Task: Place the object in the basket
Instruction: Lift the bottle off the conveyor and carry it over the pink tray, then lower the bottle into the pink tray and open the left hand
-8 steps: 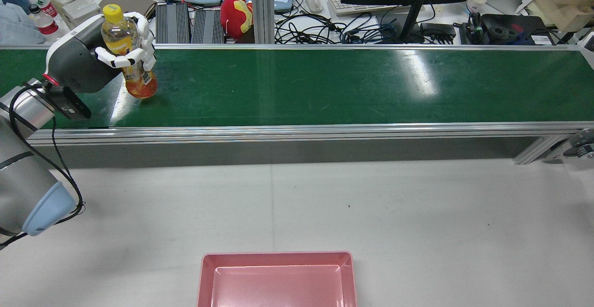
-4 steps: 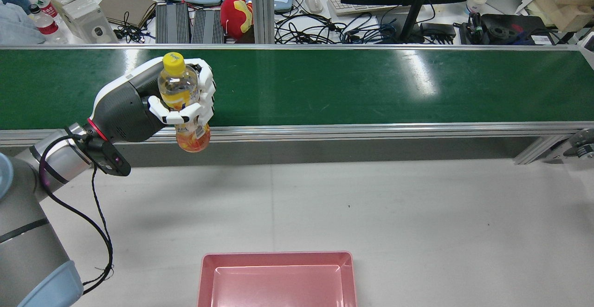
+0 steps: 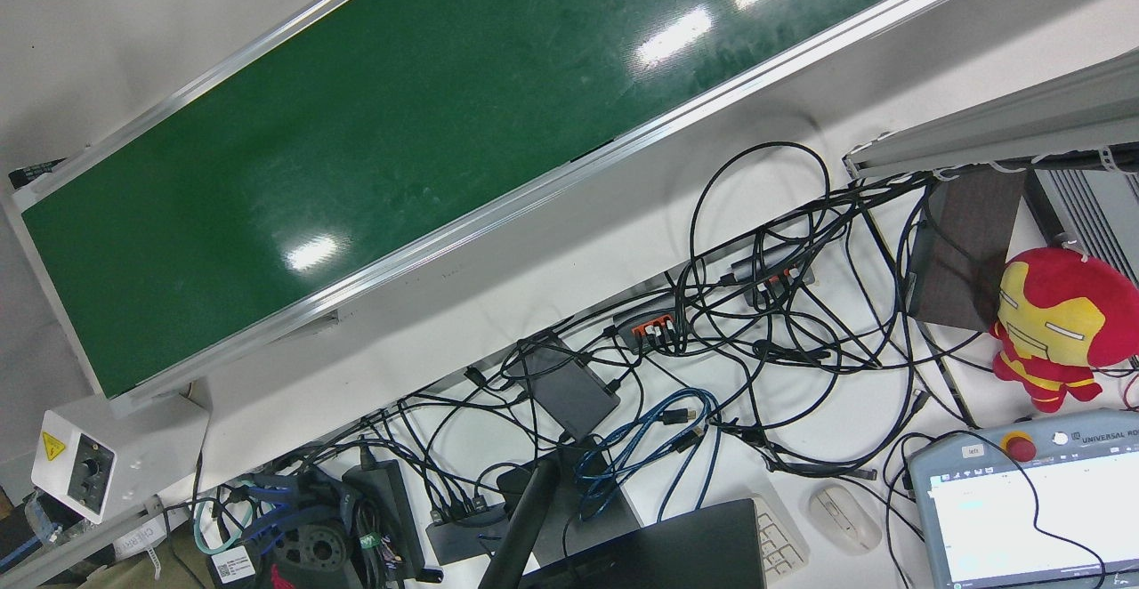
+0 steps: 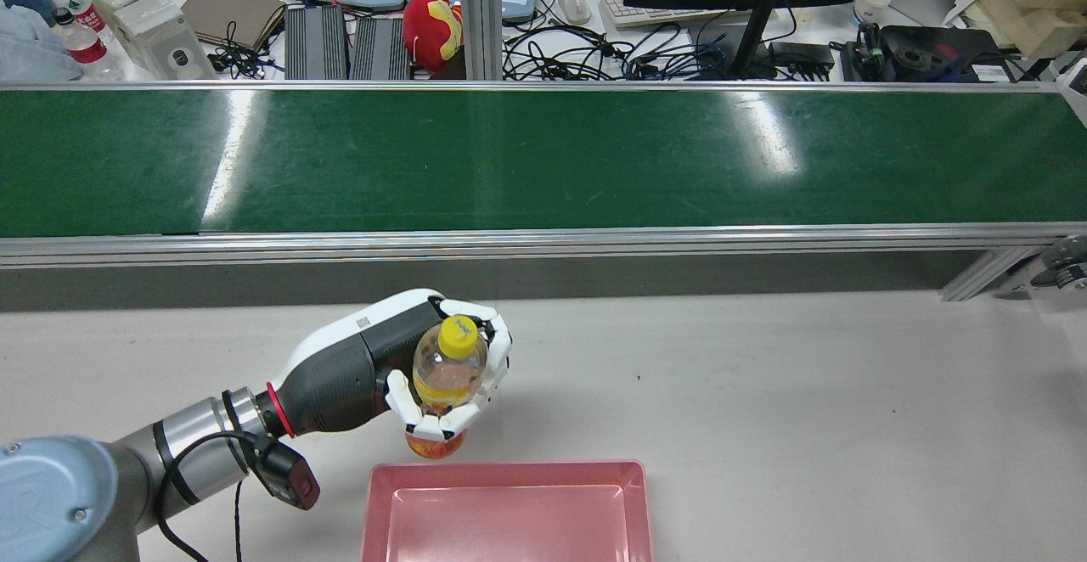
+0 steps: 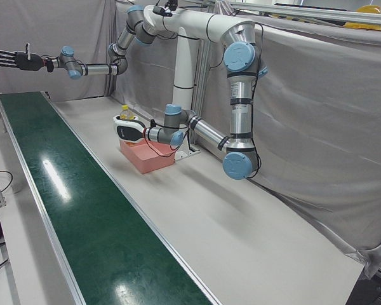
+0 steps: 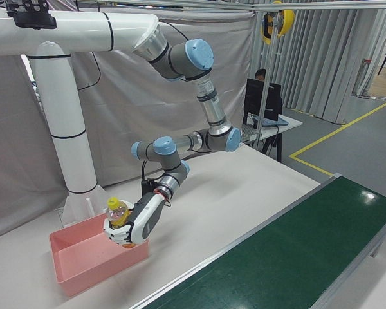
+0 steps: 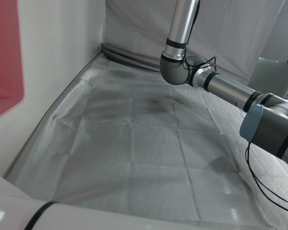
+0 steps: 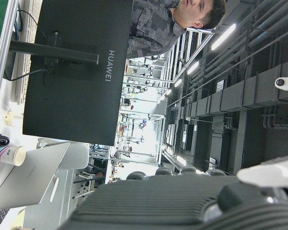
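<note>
My left hand (image 4: 399, 358) is shut on a clear bottle (image 4: 448, 365) with a yellow cap and orange drink. It holds the bottle upright just over the far left rim of the pink basket (image 4: 509, 519). The bottle's base hangs at the rim's edge. The right-front view shows the same hand (image 6: 136, 226), bottle (image 6: 117, 212) and basket (image 6: 83, 261). The left-front view shows them too: hand (image 5: 130, 131), bottle (image 5: 125, 114), basket (image 5: 151, 157). My right hand (image 5: 13, 59) is raised high over the belt's end, fingers spread and empty.
A long green conveyor belt (image 4: 543, 159) runs across the table beyond the basket, with a metal rail (image 4: 543, 244) along its near side. Behind it lie cables, a monitor, tablets and a red plush toy (image 4: 431, 29). A white tabletop (image 4: 764, 392) surrounds the basket.
My left hand has carried the bottle from above the belt's near rail, back across the table, to the basket's far left rim. The bottle stays gripped upright.
</note>
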`<state>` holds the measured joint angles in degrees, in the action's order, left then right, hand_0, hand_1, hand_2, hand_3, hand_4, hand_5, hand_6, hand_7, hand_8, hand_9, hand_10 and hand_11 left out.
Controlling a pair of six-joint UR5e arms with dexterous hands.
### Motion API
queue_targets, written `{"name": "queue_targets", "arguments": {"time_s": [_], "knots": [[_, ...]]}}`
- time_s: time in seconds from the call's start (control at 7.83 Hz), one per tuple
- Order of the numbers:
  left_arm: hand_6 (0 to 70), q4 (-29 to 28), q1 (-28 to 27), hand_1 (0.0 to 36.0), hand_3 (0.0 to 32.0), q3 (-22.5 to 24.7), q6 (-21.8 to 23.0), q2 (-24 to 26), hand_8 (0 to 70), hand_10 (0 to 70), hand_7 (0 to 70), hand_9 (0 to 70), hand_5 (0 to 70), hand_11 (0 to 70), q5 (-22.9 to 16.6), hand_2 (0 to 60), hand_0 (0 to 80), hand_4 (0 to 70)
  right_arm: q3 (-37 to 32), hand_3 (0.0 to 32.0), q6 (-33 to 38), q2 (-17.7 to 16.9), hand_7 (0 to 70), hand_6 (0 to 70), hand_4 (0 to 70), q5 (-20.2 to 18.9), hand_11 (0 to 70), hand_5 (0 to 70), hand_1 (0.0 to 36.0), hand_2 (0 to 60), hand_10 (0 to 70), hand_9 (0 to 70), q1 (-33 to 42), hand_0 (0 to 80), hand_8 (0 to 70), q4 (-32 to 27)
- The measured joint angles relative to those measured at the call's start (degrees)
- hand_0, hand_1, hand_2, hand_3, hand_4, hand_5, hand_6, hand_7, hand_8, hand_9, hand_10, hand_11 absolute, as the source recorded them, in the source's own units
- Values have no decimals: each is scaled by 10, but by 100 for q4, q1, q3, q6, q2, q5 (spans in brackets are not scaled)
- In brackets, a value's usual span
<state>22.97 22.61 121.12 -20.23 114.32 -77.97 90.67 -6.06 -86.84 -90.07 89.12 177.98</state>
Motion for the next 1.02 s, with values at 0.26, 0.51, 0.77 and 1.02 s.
{"name": "queue_targets", "arguments": {"time_s": [0.26,0.51,0.77,1.02], "knots": [[454,119,-425,360,0,0,-304,0,666,364,572,700,700,534,13,600,622,544,-4,0,0,0,0,0,0,2,0,0,0,0,0,0,0,0,0,0],[110,147,-641,293,0,18,-362,-55,268,308,381,397,700,464,-1,450,554,109,-5,0,3,0,0,0,0,-1,0,0,0,0,0,0,0,0,0,0],[1,88,-874,55,22,28,-448,-181,178,130,30,225,394,212,2,0,800,85,-5,0,2,0,0,0,0,-2,0,0,0,0,0,0,0,0,0,0],[0,57,-928,48,74,32,-474,-205,71,58,0,79,191,109,-15,0,800,72,-5,0,0,0,0,0,0,-2,0,0,0,0,0,0,0,0,0,0]]}}
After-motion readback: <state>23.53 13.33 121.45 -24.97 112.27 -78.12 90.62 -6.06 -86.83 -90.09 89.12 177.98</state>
